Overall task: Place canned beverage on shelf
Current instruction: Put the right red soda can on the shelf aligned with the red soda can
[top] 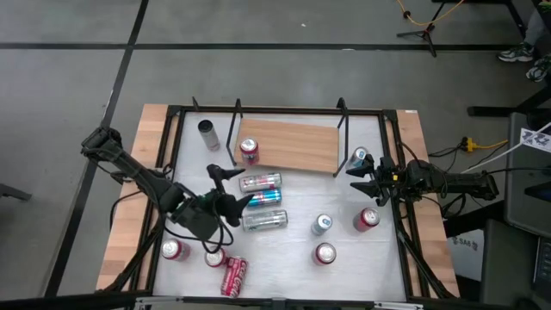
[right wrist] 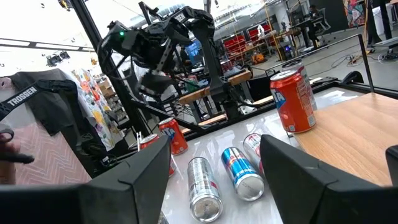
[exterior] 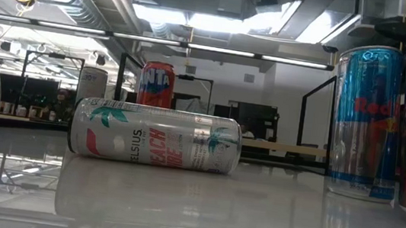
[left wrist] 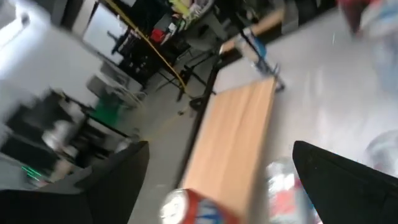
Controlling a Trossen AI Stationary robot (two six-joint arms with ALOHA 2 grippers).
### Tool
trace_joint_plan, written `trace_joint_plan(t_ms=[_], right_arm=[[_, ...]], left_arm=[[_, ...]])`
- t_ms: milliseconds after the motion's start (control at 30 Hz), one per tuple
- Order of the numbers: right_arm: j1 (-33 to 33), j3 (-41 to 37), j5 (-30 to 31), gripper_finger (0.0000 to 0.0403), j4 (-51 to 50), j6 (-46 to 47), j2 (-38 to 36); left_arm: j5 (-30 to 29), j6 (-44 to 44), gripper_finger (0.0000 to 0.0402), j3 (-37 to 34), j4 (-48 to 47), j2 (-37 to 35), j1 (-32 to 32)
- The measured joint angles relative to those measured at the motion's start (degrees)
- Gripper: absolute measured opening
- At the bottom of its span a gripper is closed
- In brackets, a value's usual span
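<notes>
Three slim cans lie side by side on the white surface (top: 284, 267), just in front of the small light-brown wooden shelf (top: 297, 142), where one orange-red can (top: 249, 151) already stands at the left end. The left gripper (top: 231, 188) hovers beside the lying cans, fingers spread wide, holding nothing. The right gripper (top: 360, 176) waits near the shelf's right end, fingers partly apart and empty. Best to centre the fingers across one can's body before closing. The left wrist view is blurred, so can labels there are unreadable.
</notes>
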Motion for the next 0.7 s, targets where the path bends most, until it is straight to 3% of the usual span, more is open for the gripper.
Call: trace_joint_plan(t_ms=[333,467,700], right_arm=[[0.0,0.0,0.0,0.0239,0.0,0.0,0.0],[0.0,0.0,0.0,0.0239,0.0,0.0,0.0],[0.0,0.0,0.0,0.0239,0.0,0.0,0.0]], left_arm=[[-2.3,-21.5,0.0389,0.0,0.0,0.0,-2.8],[0.2,-24.2,0.0389,0.0,-0.2,0.0,-5.8],[9.5,-33.2,0.0389,0.0,-0.8,0.0,-11.6]])
